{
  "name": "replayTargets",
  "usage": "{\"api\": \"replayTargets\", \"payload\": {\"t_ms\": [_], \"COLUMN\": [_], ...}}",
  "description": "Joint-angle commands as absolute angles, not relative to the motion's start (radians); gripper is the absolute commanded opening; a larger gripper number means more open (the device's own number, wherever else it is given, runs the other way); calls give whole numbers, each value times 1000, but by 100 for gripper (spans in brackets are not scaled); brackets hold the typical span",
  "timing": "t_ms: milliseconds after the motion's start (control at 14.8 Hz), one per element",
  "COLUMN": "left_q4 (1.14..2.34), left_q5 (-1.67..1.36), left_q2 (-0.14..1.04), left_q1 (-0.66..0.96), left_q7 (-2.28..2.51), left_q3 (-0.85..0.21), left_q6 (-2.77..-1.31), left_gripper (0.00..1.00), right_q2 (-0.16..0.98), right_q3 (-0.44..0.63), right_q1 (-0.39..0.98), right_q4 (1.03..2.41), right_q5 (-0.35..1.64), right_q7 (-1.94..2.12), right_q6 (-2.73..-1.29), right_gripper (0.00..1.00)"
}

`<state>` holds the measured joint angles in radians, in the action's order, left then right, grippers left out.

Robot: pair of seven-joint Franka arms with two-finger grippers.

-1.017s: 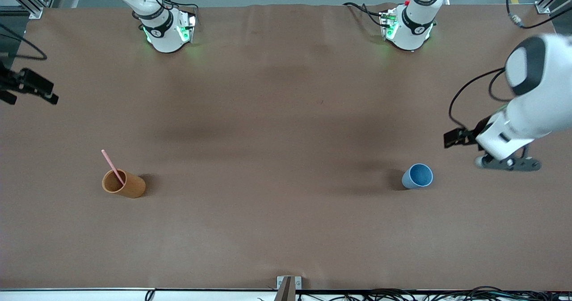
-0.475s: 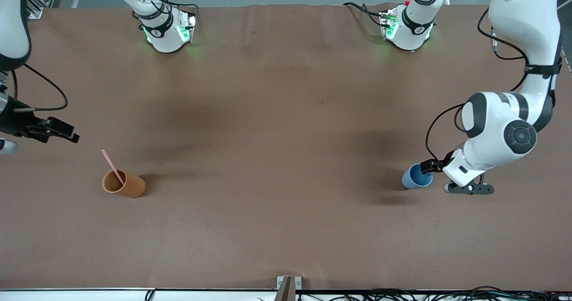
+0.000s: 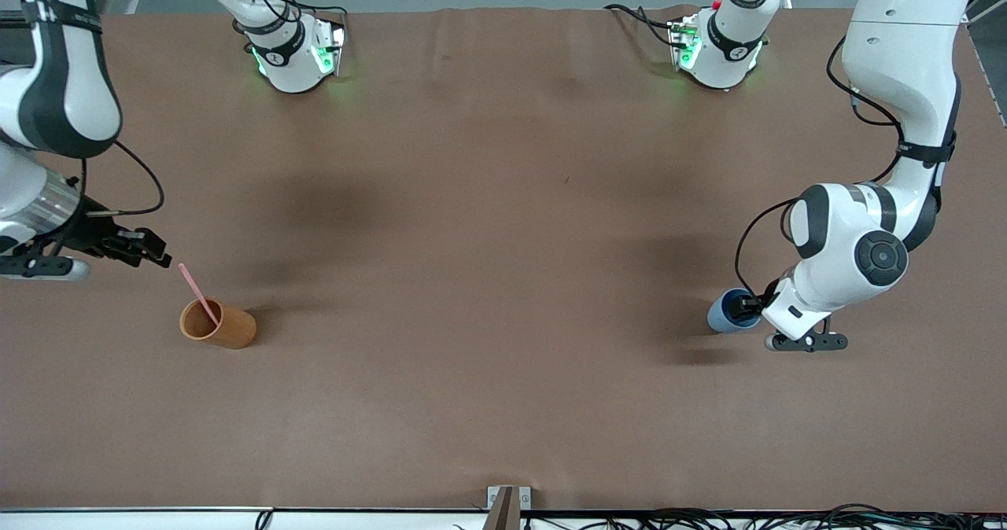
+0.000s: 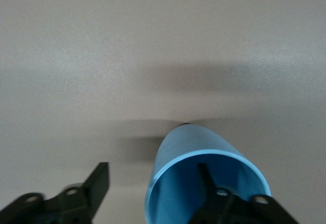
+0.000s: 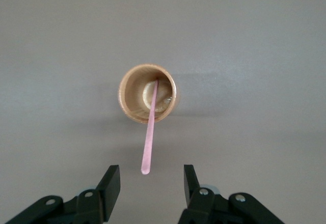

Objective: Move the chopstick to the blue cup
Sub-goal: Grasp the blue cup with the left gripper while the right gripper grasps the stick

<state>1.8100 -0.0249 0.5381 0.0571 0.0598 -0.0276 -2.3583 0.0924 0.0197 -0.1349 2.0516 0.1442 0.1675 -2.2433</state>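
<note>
The pale pink chopstick point(image 3: 197, 292) stands tilted in the orange-brown cup point(image 3: 218, 324) toward the right arm's end of the table. In the right wrist view the stick point(image 5: 150, 135) leans out of that cup point(image 5: 147, 92) and its top end sits just ahead of the gap of my open, empty right gripper point(image 5: 151, 182). In the front view the right gripper point(image 3: 149, 253) hangs beside the stick's top end. The blue cup point(image 3: 728, 312) stands upright toward the left arm's end. My left gripper point(image 4: 153, 175) is open with one finger inside the blue cup point(image 4: 193, 152) and one outside its wall.
The brown table point(image 3: 488, 278) carries only the two cups. Both arm bases point(image 3: 291, 50) stand along the table's edge farthest from the front camera. A small metal bracket point(image 3: 507, 498) sits at the nearest edge.
My right gripper has moved in from the table's end to the chopstick's top. My left gripper has moved down to the blue cup and now straddles its rim.
</note>
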Motion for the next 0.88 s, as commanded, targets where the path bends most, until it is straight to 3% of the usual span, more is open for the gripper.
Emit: {"api": "replayTargets", "payload": {"t_ms": [0,407,610,814], "left_q4": [1809,1802,1767,1714], "left_q5": [-34,-31,-32,-22], "left_q2": [528,520,483,476], "left_q1": [67,72,103,115], "left_q7": [61,60,162,471], "left_q3": [-23,-26,-41,-170], "left_q6": [-2361,-2352,-2315,-2270], "left_gripper": [0,0,0,0], "right_q2": [55,55,55,55], "right_q3": [8,6,8,8], "right_q1": [-134,-124,-123,-124], "right_q4": [2164,2198,2197,2194], "right_q5": [175,181,214,249], "right_q7": [189,189,189,189], "right_q6": [-2350,-2364,-2364,-2368], "right_gripper": [52,41,26,25]}}
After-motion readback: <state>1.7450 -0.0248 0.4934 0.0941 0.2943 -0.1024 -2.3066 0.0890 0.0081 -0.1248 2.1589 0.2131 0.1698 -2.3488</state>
